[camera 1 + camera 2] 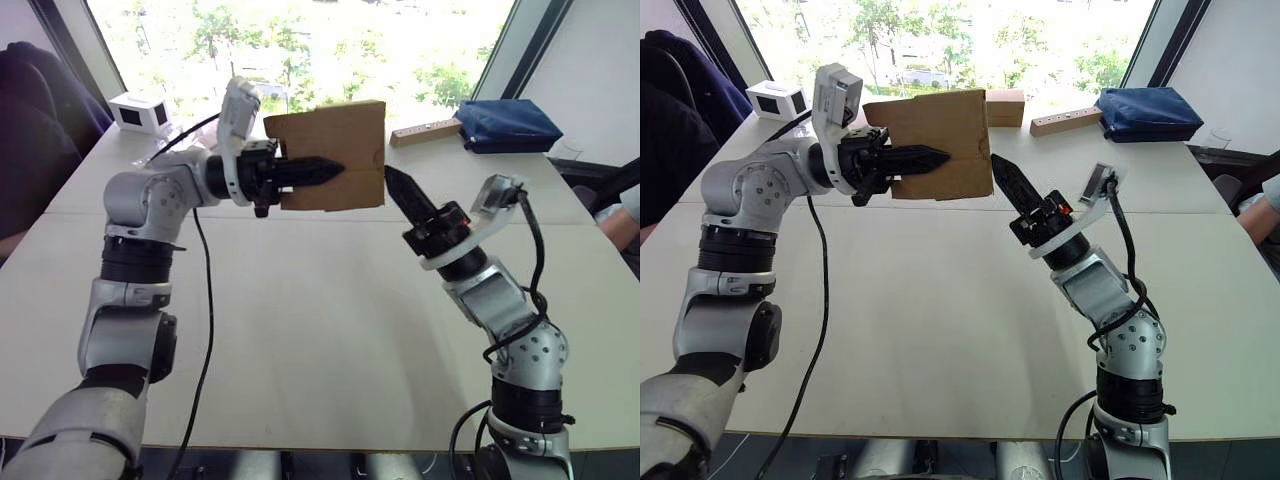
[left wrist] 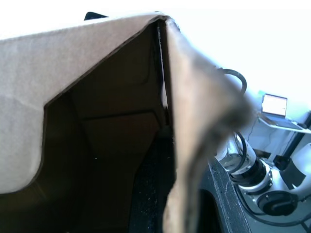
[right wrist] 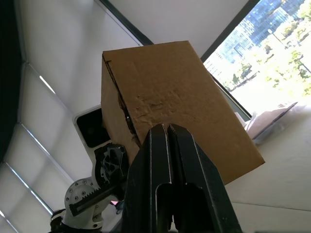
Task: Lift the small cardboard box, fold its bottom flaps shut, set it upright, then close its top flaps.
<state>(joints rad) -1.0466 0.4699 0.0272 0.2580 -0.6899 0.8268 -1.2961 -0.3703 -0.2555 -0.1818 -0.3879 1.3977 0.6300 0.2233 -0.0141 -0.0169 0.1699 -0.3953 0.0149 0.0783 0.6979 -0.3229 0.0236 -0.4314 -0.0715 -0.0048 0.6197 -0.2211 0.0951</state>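
The small cardboard box (image 1: 335,140) hangs in the air above the white table (image 1: 320,330), a broad plain side facing me. My left gripper (image 1: 335,170) is shut on one of its walls, one black finger lying across the outer face. In the left wrist view the box's open end shows its dark inside (image 2: 112,145), with a tapered flap (image 2: 29,121) standing open beside it. My right gripper (image 1: 392,178) is shut with nothing in it. Its tip (image 3: 167,128) rests at the box's right side.
At the table's far edge lie a cube-shaped brown box (image 1: 1005,107), a long tan block (image 1: 425,131) and a dark blue bag (image 1: 505,125). A small white device (image 1: 140,112) sits far left. People sit at the left (image 1: 30,130) and right (image 1: 620,215) edges.
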